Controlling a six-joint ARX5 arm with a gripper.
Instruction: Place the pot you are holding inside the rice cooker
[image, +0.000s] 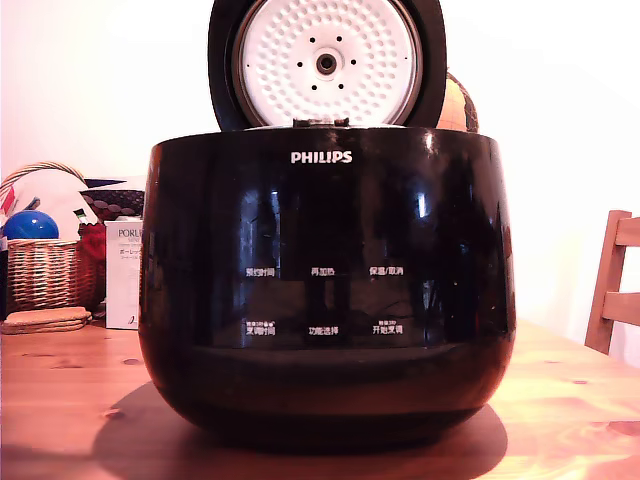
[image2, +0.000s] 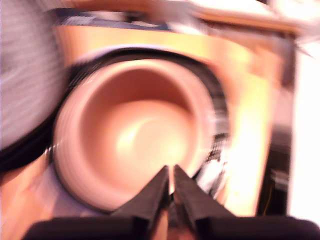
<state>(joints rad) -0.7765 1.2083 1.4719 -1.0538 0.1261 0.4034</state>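
Gripper (image2: 171, 181) pinched on the pot (image2: 132, 135) rim (wrist view blurred), arm hidden behind rice cooker (image: 325, 290).

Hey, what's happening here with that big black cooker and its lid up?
A robot arm's gripper is pinched shut on the near rim of a round pot, seen from its blurry wrist camera. From the front, the rice cooker sits on a wooden table with its lid up. Whether the pot is already inside the cooker, the blurred picture does not settle.
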